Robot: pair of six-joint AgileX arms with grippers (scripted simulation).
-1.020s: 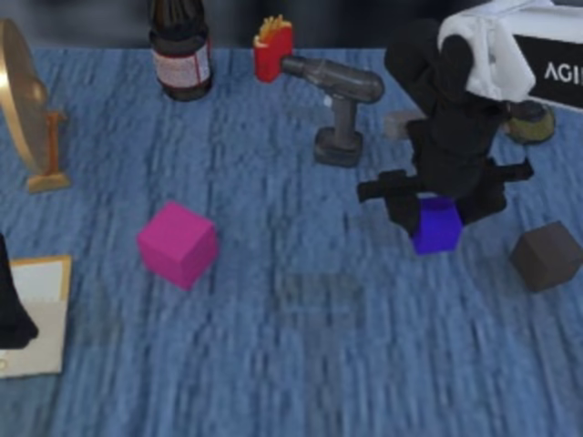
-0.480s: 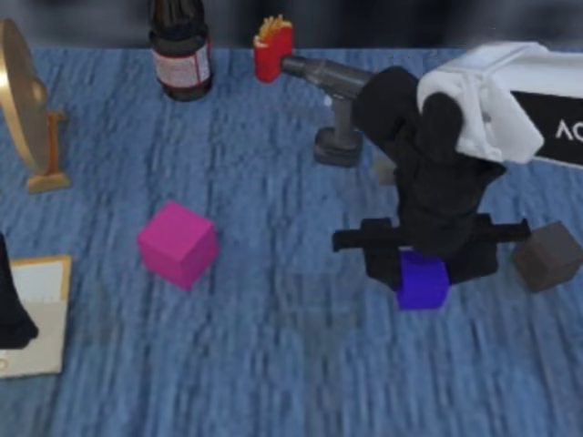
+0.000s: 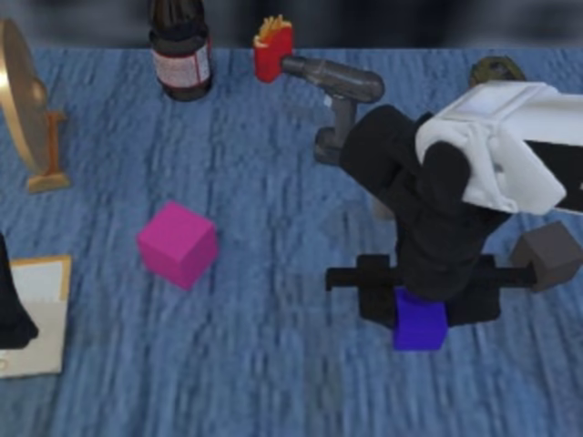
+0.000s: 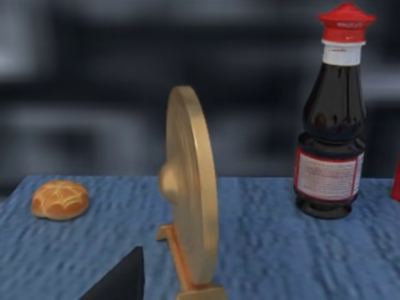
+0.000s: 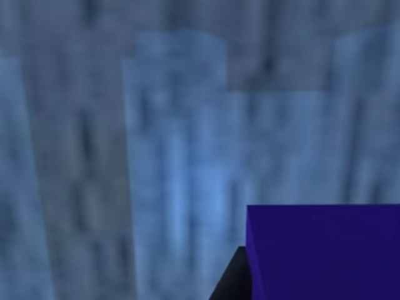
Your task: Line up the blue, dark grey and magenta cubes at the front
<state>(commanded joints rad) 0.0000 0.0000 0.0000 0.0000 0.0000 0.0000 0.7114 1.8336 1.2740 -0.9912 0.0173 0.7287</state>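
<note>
Right gripper (image 3: 421, 305) is over the front right of the table, its fingers pinching the blue cube (image 3: 420, 320), which hangs beneath the black wrist. The dark grey cube (image 3: 547, 256) sits just to the right of the arm, near the table's right edge, and the magenta cube (image 3: 178, 244) rests well apart on the left half.

Risk here, as I read it: the arm's bulk is very near the dark grey cube, so a careless swing could knock it off its spot. The power drill (image 3: 340, 102) stands just behind the arm, another thing to clip. A release from too high could let the blue cube tumble out of line.

Plenty is hidden. The wrist covers only part of the blue cube from above; the right wrist view gives only 1 corner of it (image 5: 322, 250) over blue cloth, with no sure sign of whether it touches down. The left arm (image 3: 11, 309) is parked at the left edge, its fingers impossible to read.
</note>
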